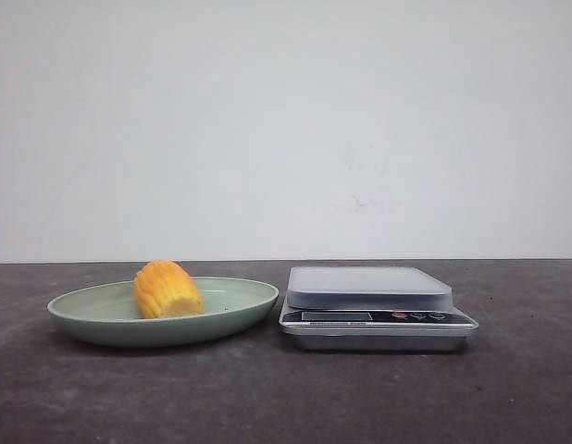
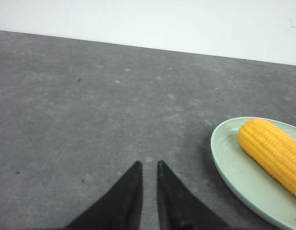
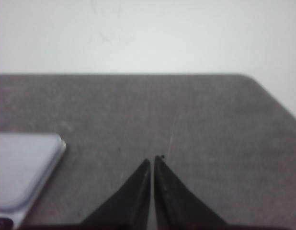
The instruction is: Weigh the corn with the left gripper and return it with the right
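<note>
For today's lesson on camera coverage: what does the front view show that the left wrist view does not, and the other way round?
Only the front view shows the scale, standing beside the plate. Only the left wrist view shows the left tool, its fingers nearly together over bare table, holding nothing. Both show the corn lying on the green plate and the grey table.

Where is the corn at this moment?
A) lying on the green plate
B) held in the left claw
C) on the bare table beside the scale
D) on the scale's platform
A: the corn lies on the green plate, left of the scale, whose platform is bare; the left claw holds nothing.
</note>
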